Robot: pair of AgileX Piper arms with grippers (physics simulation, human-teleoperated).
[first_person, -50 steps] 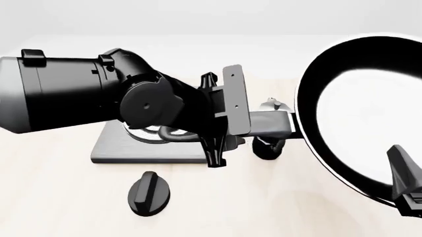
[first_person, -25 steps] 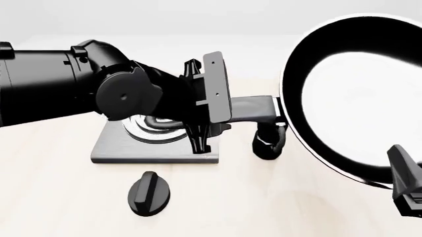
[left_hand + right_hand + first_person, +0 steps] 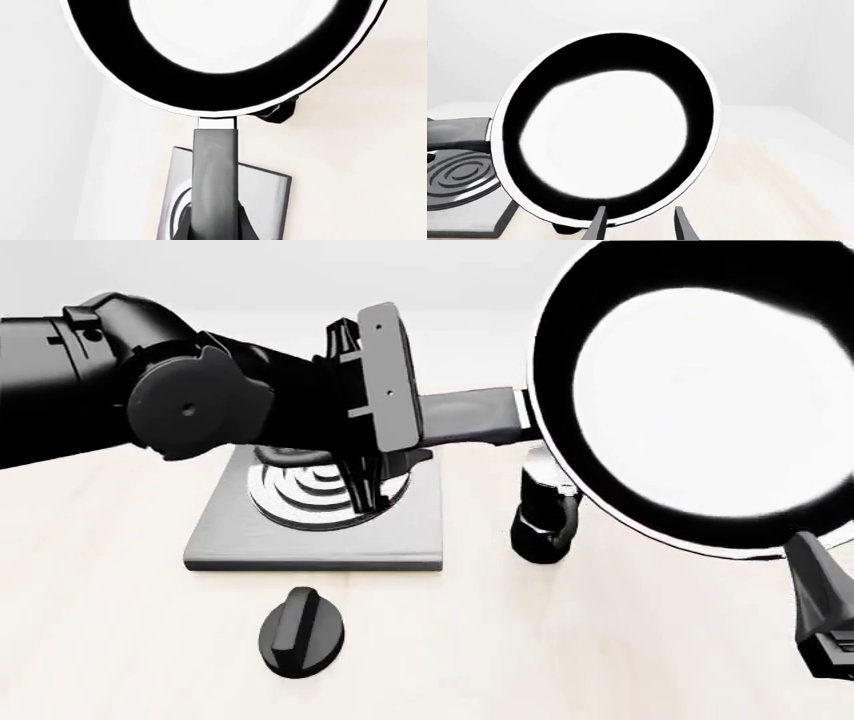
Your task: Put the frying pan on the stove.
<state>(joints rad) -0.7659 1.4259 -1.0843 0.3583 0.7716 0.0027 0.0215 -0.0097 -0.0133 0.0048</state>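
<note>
Two arms: left fingers (image 3: 400, 435) clenched on frying pan (image 3: 707, 390) handle; right fingers (image 3: 639, 225) released below rim.

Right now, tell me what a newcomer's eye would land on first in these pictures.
The frying pan dominates: held off the table at the front view's upper right, tilted on edge with its shiny inside toward the camera. The left hand grips its handle, above the stove. The moka pot stands between stove and pan, and a knob lies in front of the stove.

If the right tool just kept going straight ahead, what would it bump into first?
Probably the pan: the right tool points at its lower rim, with open air between them. How close they are is unclear.
</note>
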